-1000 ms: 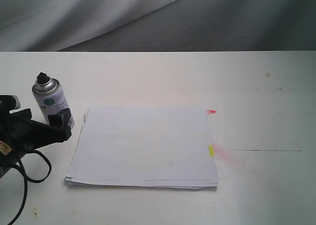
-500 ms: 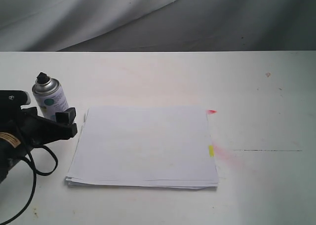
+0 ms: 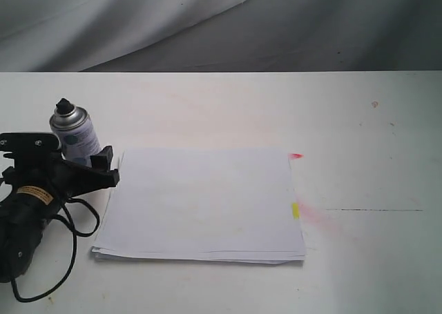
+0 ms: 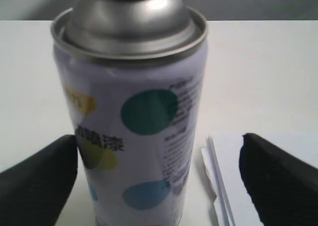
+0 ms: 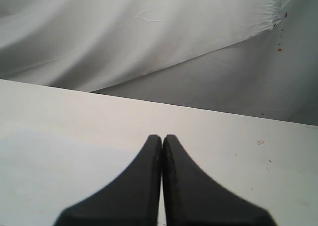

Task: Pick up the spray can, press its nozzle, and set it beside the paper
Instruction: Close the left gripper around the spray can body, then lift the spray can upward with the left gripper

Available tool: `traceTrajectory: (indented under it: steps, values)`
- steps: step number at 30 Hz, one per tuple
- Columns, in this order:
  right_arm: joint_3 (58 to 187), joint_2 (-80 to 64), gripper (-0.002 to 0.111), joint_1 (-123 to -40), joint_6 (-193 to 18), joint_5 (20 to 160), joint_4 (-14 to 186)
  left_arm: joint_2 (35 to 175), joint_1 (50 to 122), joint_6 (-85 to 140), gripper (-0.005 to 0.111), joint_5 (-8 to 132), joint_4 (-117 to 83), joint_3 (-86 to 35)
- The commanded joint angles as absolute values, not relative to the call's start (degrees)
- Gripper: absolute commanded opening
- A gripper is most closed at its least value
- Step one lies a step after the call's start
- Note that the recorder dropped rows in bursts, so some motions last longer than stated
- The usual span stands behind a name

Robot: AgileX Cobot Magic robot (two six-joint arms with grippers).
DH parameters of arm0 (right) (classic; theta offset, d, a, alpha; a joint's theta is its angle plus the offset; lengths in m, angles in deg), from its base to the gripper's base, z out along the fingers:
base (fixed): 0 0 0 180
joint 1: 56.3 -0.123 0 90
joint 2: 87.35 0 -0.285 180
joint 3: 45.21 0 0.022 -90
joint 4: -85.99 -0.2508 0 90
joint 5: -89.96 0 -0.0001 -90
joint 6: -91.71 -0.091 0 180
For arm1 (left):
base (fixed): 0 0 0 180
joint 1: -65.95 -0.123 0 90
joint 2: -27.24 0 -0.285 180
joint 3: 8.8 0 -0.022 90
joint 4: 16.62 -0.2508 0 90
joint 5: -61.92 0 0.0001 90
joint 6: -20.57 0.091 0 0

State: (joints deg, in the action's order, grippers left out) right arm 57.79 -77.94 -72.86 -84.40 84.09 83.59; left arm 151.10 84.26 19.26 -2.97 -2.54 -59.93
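White table [image 3: 359, 121], grey drapery [image 3: 138, 17]: the silver, dot-labelled spray can [image 4: 134, 126] stands between parted fingers [image 4: 35, 181] of the left gripper [image 4: 158, 154]; the right gripper [image 5: 162, 151] is clenched.

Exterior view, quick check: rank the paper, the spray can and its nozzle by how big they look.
1. paper, by far the largest.
2. spray can, lower part hidden.
3. nozzle, tiny black tip.

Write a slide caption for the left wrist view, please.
Open left claw straddles the upright spray can, the paper stack's corner lying just beside it.
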Motion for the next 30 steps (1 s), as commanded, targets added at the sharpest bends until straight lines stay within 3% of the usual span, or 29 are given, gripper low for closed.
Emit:
traceTrajectory:
  steps: [1, 21, 23, 30]
  values:
    - [57.57, -77.95, 0.000, -72.94, -84.19, 84.64, 83.86, 151.74, 84.57, 21.95, 0.083, -4.19, -0.60, -59.65]
    - [57.57, -77.95, 0.000, -72.94, -84.19, 84.64, 83.86, 151.74, 84.57, 25.34, 0.079, -0.39, 2.85, -55.17]
    - [57.57, -77.95, 0.000, -72.94, -84.19, 84.64, 83.86, 151.74, 84.57, 25.34, 0.071, 0.07, 4.62, -55.17]
    - [57.57, -77.95, 0.000, -72.94, -84.19, 84.64, 83.86, 151.74, 84.57, 25.62, 0.008, 1.62, 5.54, -55.17]
